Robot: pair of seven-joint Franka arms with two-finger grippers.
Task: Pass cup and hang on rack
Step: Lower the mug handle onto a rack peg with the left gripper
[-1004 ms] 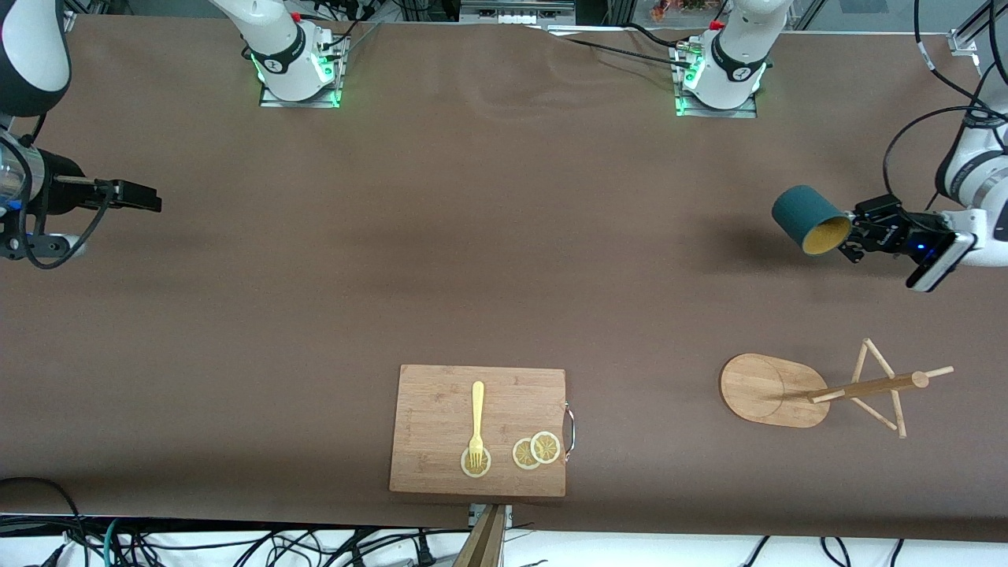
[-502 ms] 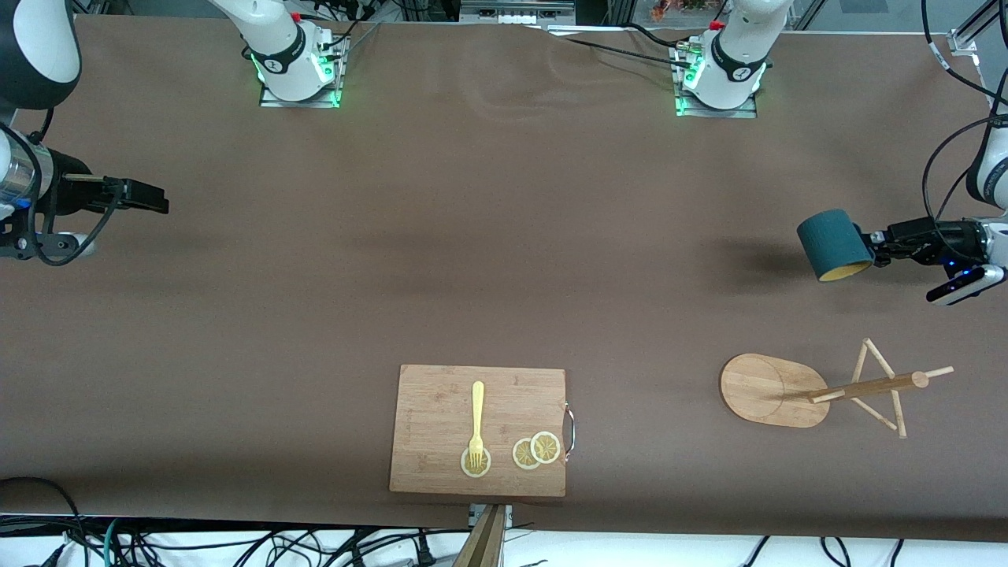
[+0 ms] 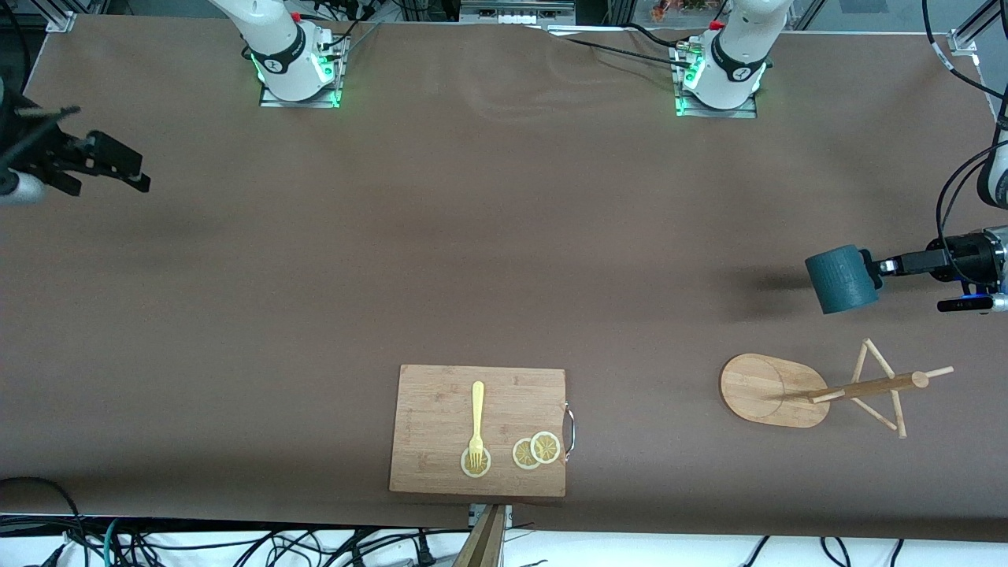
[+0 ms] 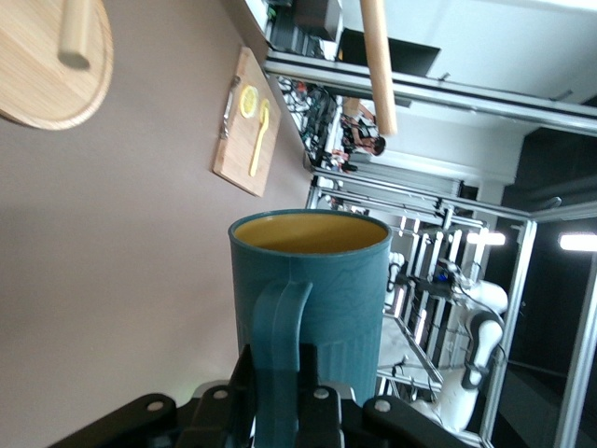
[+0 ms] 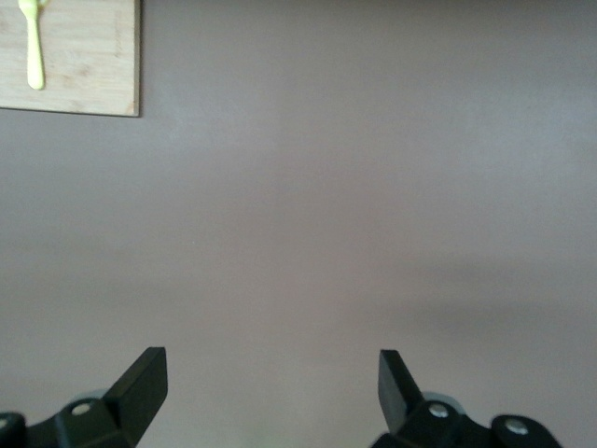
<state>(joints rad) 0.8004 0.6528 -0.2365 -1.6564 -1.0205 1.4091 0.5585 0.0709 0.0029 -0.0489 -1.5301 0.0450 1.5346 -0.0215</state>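
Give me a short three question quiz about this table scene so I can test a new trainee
1. True or false: the right end effector is shut on the cup.
2. Multiple choice: what lies on the cutting board? A) a spoon and a lime, B) a yellow fork and lemon slices, C) the cup.
3. Short answer: how is the rack placed relative to the cup?

Key:
1. False. The left end effector holds the cup by its handle in the air; the right one is open over bare table at the right arm's end.
2. B.
3. The rack stands on the table, nearer the front camera than the spot below the cup.
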